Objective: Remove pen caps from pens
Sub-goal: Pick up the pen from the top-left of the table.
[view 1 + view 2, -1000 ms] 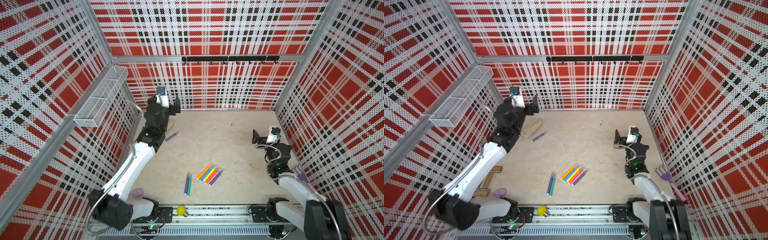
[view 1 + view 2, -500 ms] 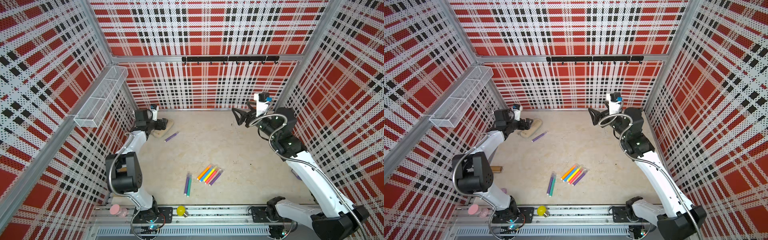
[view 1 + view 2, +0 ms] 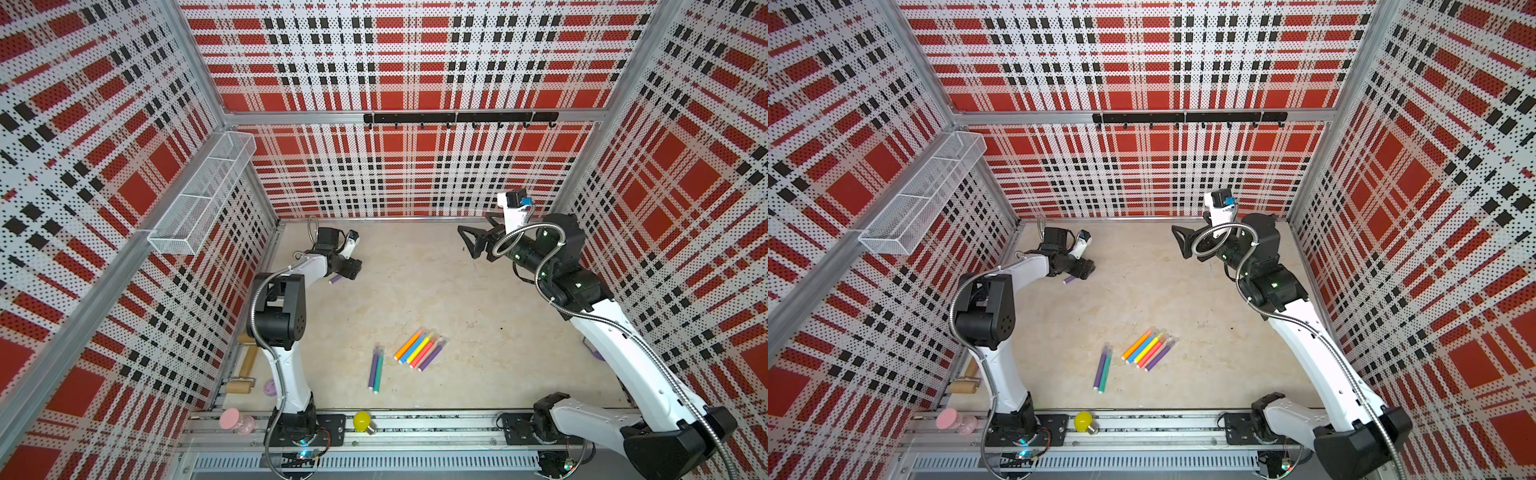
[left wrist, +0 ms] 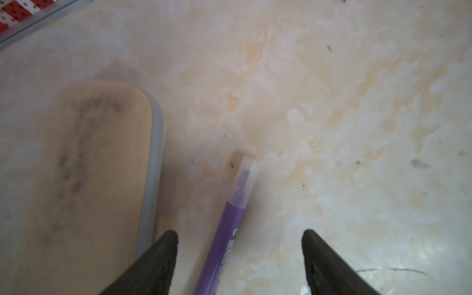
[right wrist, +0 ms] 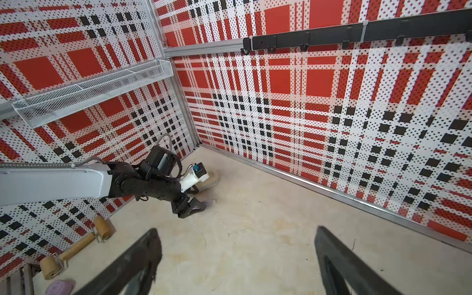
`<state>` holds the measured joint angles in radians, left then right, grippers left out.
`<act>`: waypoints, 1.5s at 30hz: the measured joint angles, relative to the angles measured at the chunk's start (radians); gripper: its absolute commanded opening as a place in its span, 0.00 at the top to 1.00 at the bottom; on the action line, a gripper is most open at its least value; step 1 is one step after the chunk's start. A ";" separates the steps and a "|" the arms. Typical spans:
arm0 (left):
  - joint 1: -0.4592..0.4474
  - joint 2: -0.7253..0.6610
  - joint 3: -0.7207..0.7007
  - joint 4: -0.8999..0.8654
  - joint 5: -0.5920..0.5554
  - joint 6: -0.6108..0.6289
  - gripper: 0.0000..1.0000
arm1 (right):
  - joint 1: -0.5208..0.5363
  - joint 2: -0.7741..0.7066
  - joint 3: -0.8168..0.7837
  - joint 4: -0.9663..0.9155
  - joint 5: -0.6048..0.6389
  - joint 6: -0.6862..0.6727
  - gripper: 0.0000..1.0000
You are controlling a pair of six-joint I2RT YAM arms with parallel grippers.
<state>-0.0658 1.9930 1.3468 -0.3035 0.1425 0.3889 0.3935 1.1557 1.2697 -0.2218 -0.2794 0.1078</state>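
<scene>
A purple pen [image 4: 224, 237] lies on the table at the far left, its pale see-through pen cap [image 4: 245, 176] pointing away from the wrist. My left gripper [image 4: 239, 233] is low over the pen's barrel. It is open, one finger on each side, and touches nothing. In both top views the left gripper [image 3: 351, 268] [image 3: 1084, 268] covers most of that pen [image 3: 335, 279] [image 3: 1069, 279]. Five capped pens [image 3: 419, 349] [image 3: 1148, 348] lie side by side near the front middle. A purple and a teal pen [image 3: 375, 370] [image 3: 1102, 370] lie beside them. My right gripper [image 3: 468, 244] [image 5: 237, 231] hangs open and empty above the far right.
A tan flat block [image 4: 97, 178] lies right beside the left gripper's finger. A wooden roller [image 3: 245, 370] and a small lilac thing [image 3: 270, 386] sit at the front left. A yellow bulb [image 3: 362, 422] and a pink jar [image 3: 232, 419] rest on the front rail. A mesh basket [image 3: 199, 199] hangs on the left wall.
My left gripper has come down onto the table and moved over the purple pen, its jaws narrowing a little. My right arm has swung up from the right side toward the back.
</scene>
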 measured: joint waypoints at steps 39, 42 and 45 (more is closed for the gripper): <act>-0.096 0.055 0.074 -0.218 -0.068 -0.018 0.99 | 0.000 -0.008 0.000 0.028 0.015 0.017 0.00; -0.172 0.012 0.101 -0.257 -0.078 -0.075 0.99 | 0.000 0.012 0.000 0.037 0.016 0.017 0.00; -0.275 -0.146 0.080 -0.256 -0.085 -0.141 0.97 | -0.002 0.032 -0.013 0.055 0.018 0.024 0.00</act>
<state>-0.3412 1.8465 1.4265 -0.5598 0.0574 0.2478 0.3912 1.1881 1.2568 -0.1673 -0.2615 0.1322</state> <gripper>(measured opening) 0.162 0.999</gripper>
